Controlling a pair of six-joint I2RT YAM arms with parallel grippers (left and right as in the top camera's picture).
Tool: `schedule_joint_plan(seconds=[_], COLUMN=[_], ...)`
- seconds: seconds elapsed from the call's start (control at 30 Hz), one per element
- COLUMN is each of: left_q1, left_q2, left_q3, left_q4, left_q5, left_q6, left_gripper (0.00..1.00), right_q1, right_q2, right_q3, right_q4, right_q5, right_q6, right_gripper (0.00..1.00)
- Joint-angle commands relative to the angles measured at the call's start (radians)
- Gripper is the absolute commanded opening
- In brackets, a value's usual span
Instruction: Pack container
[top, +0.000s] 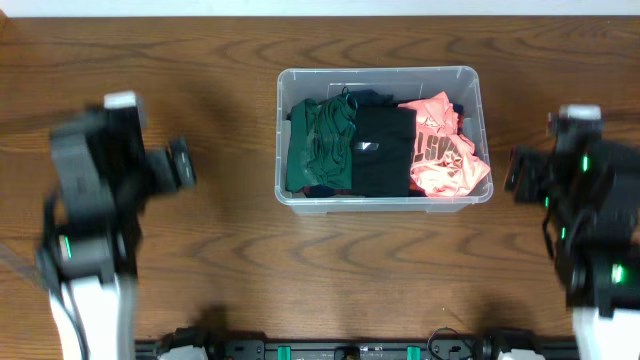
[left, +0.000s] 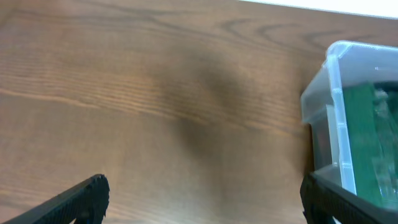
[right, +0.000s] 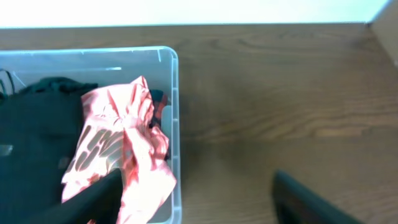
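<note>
The clear plastic container (top: 378, 76) stands at the middle back of the table. It holds a green garment (top: 318, 145), a black garment (top: 382, 150) and a pink printed garment (top: 445, 150) side by side. My left gripper (left: 202, 199) is open and empty over bare wood, left of the container (left: 333, 106). My right gripper (right: 199, 199) is open and empty, its fingers either side of the container's right wall (right: 176, 112), above the pink garment (right: 121, 149). In the overhead view both arms are raised at the table's sides.
The wooden table (top: 200, 250) runs round the container on all sides. A pale wall or edge (right: 186, 11) lies beyond the table's far side. A black rail (top: 340, 350) runs along the front edge.
</note>
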Motion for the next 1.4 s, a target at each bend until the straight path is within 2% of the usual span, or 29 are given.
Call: schedule_joint_plan(seconds=[0.0,0.13,0.27,0.53,0.8,0.87,1.03,1.13,1.37], left_q1=[0.0,0.0,0.0,0.0,0.0,0.0,0.0,0.0,0.0], left_q2=[-0.201,-0.406,-0.508,-0.529,-0.529,-0.529,-0.529,-0.529,-0.529], left_q3=[-0.182,-0.301,-0.32,-0.32,-0.32,-0.32,-0.32,-0.32,-0.32], left_q4=[0.035,0.031,-0.082,-0.272,-0.304,-0.304,-0.304,-0.304,-0.304], left_q5=[0.014,0.013,0.013,0.013,0.013,0.013,0.013,0.013,0.013], left_q6=[-0.021,-0.02,-0.02,-0.02,-0.02,-0.02,-0.02,-0.02,-0.02], left_gripper=[0.98,0.98,0.98,0.98,0.98,0.98,0.98,0.98,0.98], right_q1=[-0.01,-0.01,-0.01,-0.01,-0.01,-0.008,0.011,0.043,0.068], right_q2=[-0.146,-0.286,-0.335,-0.335,-0.336,-0.364,-0.48,-0.595,-0.824], right_q3=[-0.114,-0.218,-0.259,-0.263,-0.263,-0.263,-0.296,-0.384,-0.653], right_q4=[-0.001,-0.01,-0.068,-0.305,-0.421,-0.42,-0.33,-0.186,0.179], right_q5=[0.052,0.053,0.051,0.051,0.051,-0.002,-0.051,-0.051,-0.05], right_q6=[0.08,0.108,0.107,0.107,0.107,0.119,0.085,0.033,0.022], right_gripper=[0.99,0.99,0.99,0.99,0.99,0.99,0.99,0.99,0.99])
